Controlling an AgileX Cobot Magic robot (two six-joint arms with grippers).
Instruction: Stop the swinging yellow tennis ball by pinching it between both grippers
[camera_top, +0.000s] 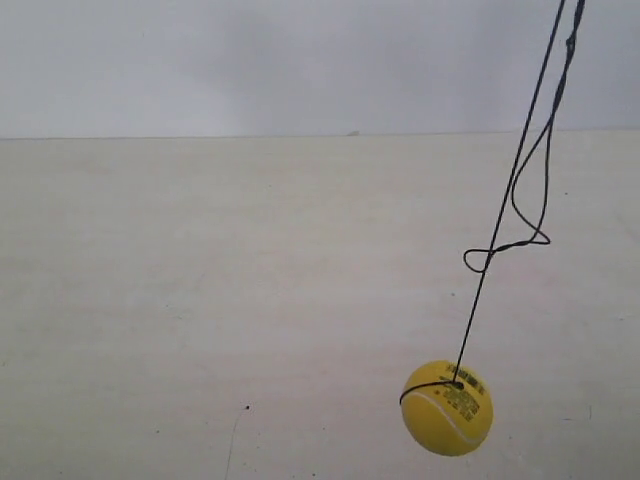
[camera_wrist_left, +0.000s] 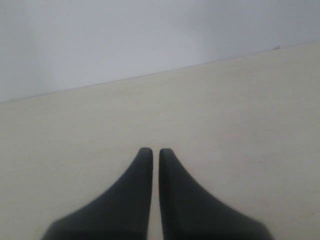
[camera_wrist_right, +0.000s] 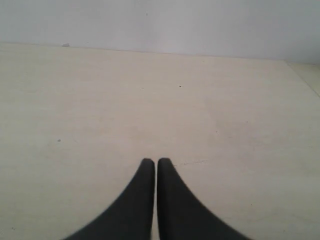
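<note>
Left hand (camera_wrist_left: 151, 152), right hand (camera_wrist_right: 152, 162) nearly closed, empty; yellow tennis ball (camera_top: 447, 408) hanging by black string (camera_top: 519, 160), clear of both

Exterior view: tennis ball (camera_top: 447, 408) sits in the lower right of the frame, hanging on a string (camera_top: 505, 205). The string rises up and rightward and exits at the top right. A slack loop of it hangs just right of the taut line, above the ball. The table (camera_top: 200, 300) fills the lower part of the frame. The wall (camera_top: 250, 60) lies behind it, across the top.

Left wrist view: left gripper (camera_wrist_left: 151, 151) over the table, jaws side by side, tips nearly touching, wall beyond the far edge.

Right wrist view: right gripper (camera_wrist_right: 151, 161), same arrangement.
</note>
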